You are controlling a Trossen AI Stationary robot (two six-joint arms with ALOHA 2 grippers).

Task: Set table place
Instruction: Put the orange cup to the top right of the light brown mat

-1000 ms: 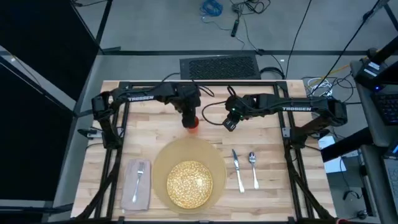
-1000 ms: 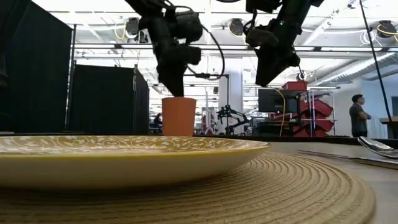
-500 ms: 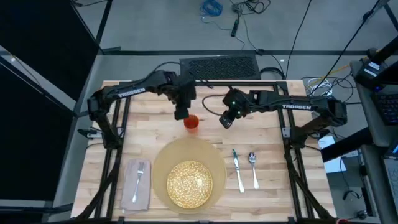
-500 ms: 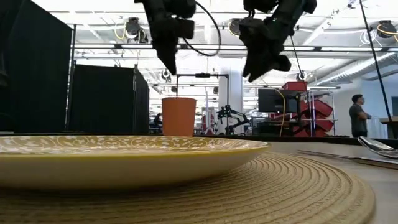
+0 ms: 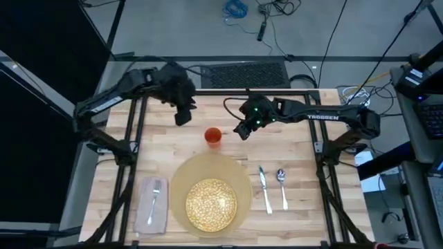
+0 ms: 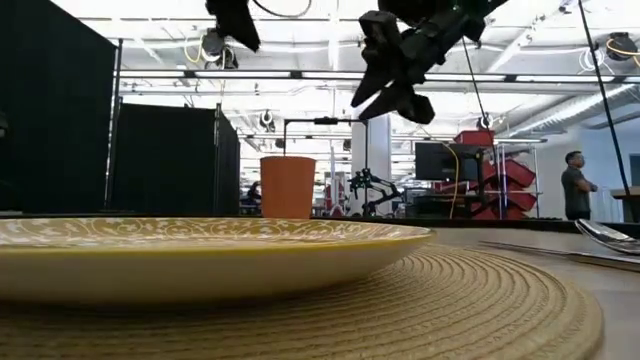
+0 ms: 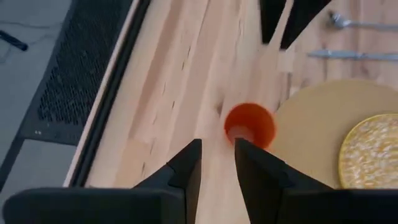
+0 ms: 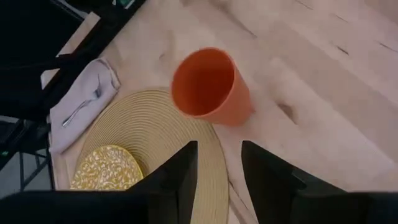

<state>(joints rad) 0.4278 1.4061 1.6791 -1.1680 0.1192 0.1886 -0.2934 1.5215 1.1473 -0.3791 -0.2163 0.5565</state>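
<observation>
**Orange cup upright above the mat**

The pale plank table stands in a workshop with black curtains (a person far right). The small orange plastic cup stands upright, mouth up, at the tan woven mat's 12 o'clock. Left gripper at the cup's 10 o'clock, right gripper at 3; both slightly parted, empty.

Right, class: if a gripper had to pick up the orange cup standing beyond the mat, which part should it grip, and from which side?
Grip the orange cup across its upper wall, coming straight down from above. It stands upright with its open mouth up, apart from the mat, and both grippers, left and right, are already raised above the table.
</observation>
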